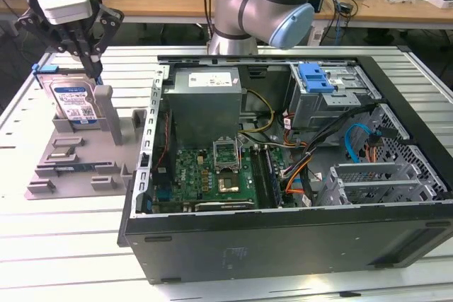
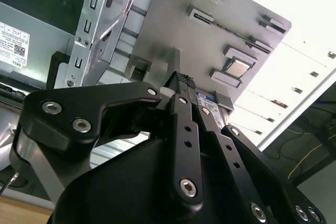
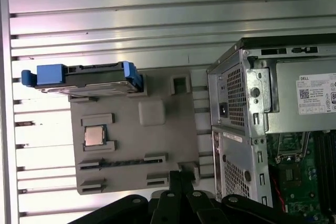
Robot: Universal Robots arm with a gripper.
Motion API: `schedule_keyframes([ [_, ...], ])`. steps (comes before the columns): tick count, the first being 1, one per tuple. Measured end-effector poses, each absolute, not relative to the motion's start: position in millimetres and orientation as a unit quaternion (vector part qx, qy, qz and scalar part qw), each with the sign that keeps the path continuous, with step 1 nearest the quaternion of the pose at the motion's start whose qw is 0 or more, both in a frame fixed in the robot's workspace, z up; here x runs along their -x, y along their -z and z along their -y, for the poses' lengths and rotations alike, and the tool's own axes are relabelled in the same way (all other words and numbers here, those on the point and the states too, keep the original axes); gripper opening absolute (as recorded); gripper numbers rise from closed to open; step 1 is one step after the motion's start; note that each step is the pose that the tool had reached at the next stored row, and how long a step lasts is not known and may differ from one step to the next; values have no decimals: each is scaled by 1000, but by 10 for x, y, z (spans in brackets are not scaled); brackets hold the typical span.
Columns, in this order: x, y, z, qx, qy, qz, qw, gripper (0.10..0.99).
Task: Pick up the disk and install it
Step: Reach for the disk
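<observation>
Well, disk (image 1: 71,101) stood on edge in stand (image 1: 67,167), label facing out and top edge free. Posts propped it, I judged, so it could be taken from above. Gripper (image 1: 93,68) hung over disk's upper corner, apart from it by my read. First wrist view put fingers (image 3: 175,184) clear of disk. Fingers were drawn narrow, nothing between them. Case (image 1: 283,235) lay open on its side at exterior view's right of stand, cage (image 1: 333,104) exposed, likely for access from above. Pick not yet made.
</observation>
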State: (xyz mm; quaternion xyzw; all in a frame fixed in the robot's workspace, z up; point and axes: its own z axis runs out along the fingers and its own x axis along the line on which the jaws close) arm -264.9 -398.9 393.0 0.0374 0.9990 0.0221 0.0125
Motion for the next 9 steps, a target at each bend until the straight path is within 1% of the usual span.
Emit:
schedule_keyframes([
  [9, 2796, -3929, 3988, -37, -22, -999, 12, 106],
])
